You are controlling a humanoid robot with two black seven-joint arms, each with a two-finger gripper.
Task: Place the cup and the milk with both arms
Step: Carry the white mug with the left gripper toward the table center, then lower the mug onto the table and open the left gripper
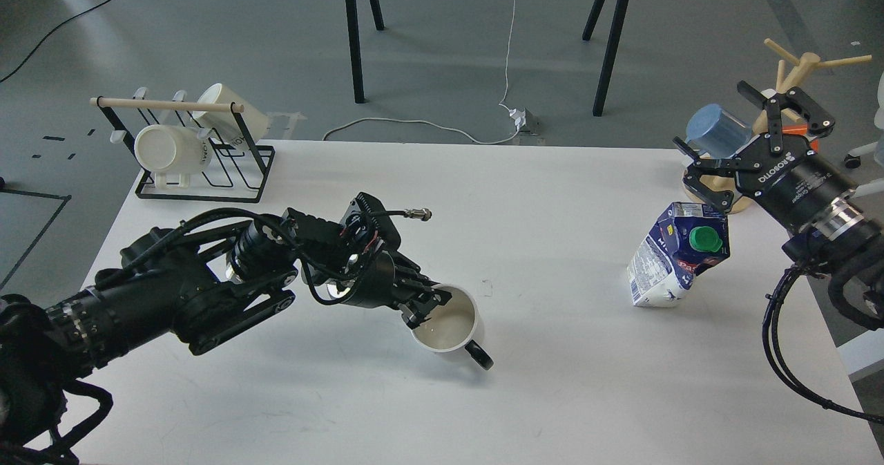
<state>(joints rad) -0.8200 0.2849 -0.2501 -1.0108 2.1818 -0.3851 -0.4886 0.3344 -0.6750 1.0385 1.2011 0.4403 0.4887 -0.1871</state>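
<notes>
A white cup [452,325] with a black handle is at the middle of the white table [552,396], tilted a little. My left gripper [426,305] is shut on its left rim, and the cup is at or just above the tabletop. A blue and white milk carton [677,254] with a green cap stands at the right side of the table. My right gripper [749,144] is open and empty, above and behind the carton, apart from it.
A black wire rack [200,150] with a wooden bar holds two white cups at the back left. A wooden mug tree [794,78] with a blue cup [715,130] stands at the back right corner, right behind my right gripper.
</notes>
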